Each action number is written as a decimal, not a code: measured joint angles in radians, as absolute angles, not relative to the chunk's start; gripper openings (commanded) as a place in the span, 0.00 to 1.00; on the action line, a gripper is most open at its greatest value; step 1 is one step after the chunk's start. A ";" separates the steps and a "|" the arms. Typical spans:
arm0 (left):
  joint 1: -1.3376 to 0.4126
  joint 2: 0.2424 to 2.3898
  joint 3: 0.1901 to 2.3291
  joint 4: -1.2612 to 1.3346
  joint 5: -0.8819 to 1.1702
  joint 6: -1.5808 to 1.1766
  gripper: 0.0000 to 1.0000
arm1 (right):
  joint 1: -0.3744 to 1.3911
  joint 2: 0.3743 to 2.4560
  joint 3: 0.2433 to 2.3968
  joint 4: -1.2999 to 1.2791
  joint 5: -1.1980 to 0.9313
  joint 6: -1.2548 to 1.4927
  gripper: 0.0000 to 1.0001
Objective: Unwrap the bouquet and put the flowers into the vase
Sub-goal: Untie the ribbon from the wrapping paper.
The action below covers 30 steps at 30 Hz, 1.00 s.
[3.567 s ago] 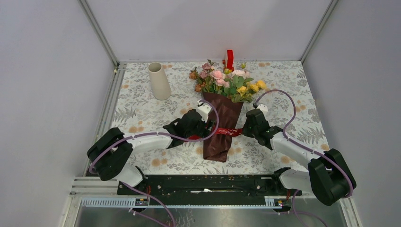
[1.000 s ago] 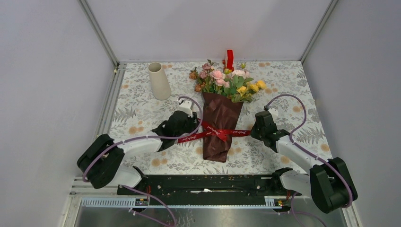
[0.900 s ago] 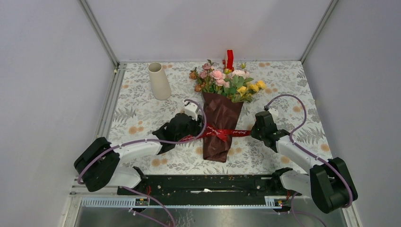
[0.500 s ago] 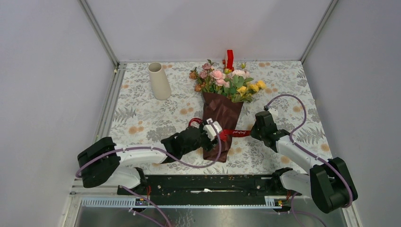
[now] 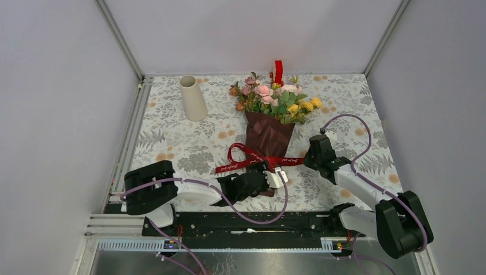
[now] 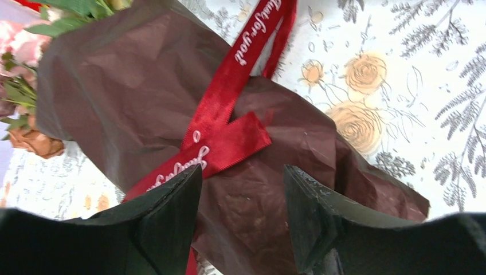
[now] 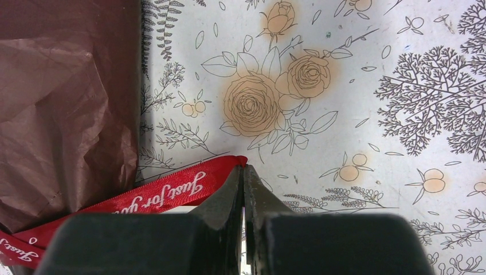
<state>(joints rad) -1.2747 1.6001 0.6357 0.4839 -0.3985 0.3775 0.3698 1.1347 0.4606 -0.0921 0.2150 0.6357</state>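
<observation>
Left wrist view: left gripper [image 6: 242, 179] hangs spread over the soft bouquet paper [image 6: 126, 80], likely best pinched at a fold; right gripper [image 7: 243, 172] pinches the ribbon [image 7: 160, 192]

Crinkled dark red wrapping paper [image 6: 132, 86] runs from upper left to lower right across the floral-print surface [image 6: 401, 86]. A red ribbon [image 6: 223, 132] crosses it. Flowers [image 6: 17, 43] show at upper left. The left gripper [image 6: 243, 177] gapes at bottom centre.

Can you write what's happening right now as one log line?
left hand: open over wrapping paper | right hand: shut on red ribbon | flowers: wrapped | vase: upright, apart
</observation>
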 measured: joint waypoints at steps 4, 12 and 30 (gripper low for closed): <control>-1.275 1.618 0.667 0.505 -0.431 0.398 0.58 | 0.367 1.134 0.461 -0.092 0.215 0.636 0.00; -1.275 1.678 0.701 0.522 -0.456 0.429 0.52 | 0.363 1.134 0.461 -0.092 0.215 0.636 0.00; -1.275 1.752 0.775 0.511 -0.504 0.406 0.00 | 0.357 1.111 0.451 -0.092 0.197 0.636 0.00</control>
